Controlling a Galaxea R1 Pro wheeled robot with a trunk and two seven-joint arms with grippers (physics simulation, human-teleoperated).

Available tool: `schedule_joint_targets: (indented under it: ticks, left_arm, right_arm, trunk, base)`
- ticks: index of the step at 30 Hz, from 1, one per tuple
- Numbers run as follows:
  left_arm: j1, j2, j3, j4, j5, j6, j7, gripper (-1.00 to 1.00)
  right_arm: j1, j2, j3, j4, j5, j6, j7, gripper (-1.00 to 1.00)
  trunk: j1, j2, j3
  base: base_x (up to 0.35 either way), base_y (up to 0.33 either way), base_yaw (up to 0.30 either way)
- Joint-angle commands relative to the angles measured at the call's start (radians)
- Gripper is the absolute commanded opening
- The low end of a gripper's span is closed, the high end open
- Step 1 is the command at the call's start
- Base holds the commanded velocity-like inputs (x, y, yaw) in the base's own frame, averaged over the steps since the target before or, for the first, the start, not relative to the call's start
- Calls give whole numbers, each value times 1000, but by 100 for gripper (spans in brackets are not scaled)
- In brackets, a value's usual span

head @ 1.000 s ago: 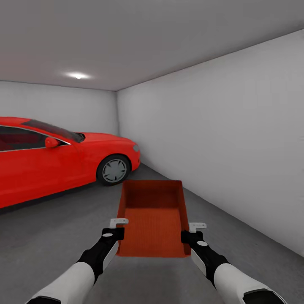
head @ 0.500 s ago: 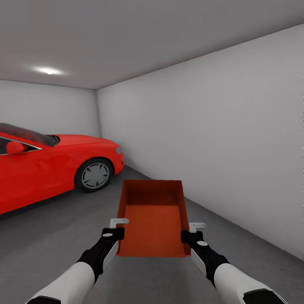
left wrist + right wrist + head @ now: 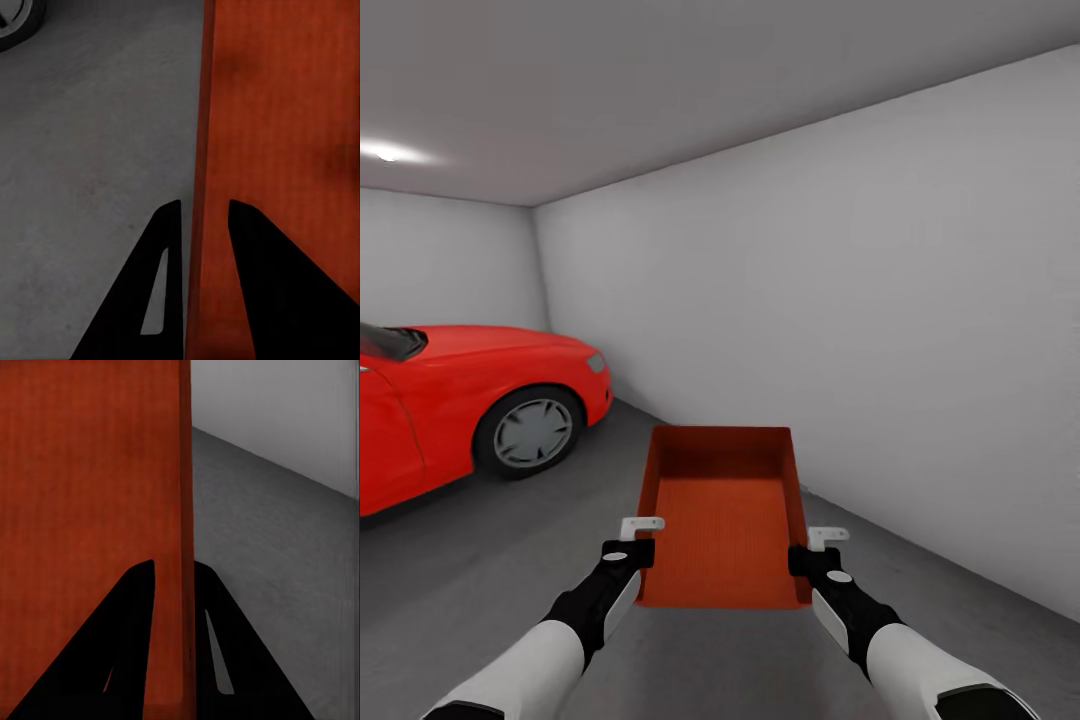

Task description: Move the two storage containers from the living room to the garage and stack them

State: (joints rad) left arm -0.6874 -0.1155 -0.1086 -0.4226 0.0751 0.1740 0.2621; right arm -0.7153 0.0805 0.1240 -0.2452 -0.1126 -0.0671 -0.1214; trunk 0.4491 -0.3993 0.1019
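I hold one red-orange storage container (image 3: pixel 725 510) level in front of me, above the dark grey garage floor (image 3: pixel 480 560). It has no lid and nothing inside. My left gripper (image 3: pixel 642 540) is shut on its left wall near the close corner, and my right gripper (image 3: pixel 807 548) is shut on its right wall. In the left wrist view the container wall (image 3: pixel 201 225) sits between the two black fingers (image 3: pixel 161 285). The right wrist view shows the other wall (image 3: pixel 185 547) pinched the same way, with a finger (image 3: pixel 127 660) inside the bin.
A red car (image 3: pixel 460 400) stands at the left, its front wheel (image 3: pixel 532 432) facing me. A plain white wall (image 3: pixel 860 330) runs along the right and meets the back wall (image 3: pixel 440 270) in a far corner. Open concrete lies ahead, between car and wall.
The whole view has swung to the right: car and ceiling light slid left in the picture. The container and both grippers keep the same place before me.
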Motion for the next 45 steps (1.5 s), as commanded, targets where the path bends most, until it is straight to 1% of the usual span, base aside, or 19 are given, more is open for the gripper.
schedule_joint_targets:
  ticks: [1, 45]
  left_arm:
    - [0, 24, 41, -1, 8, 8, 14, -100]
    - [0, 25, 41, -2, 8, 5, 14, -100]
  right_arm:
    - [-1, -1, -21, -3, -1, -5, -1, -100]
    - [-1, -1, -21, -3, -1, -5, -1, -100]
  trunk:
    - [1, -1, 0]
    - [1, -1, 0]
  base:
    - [322, 0, -247]
    - [309, 0, -247]
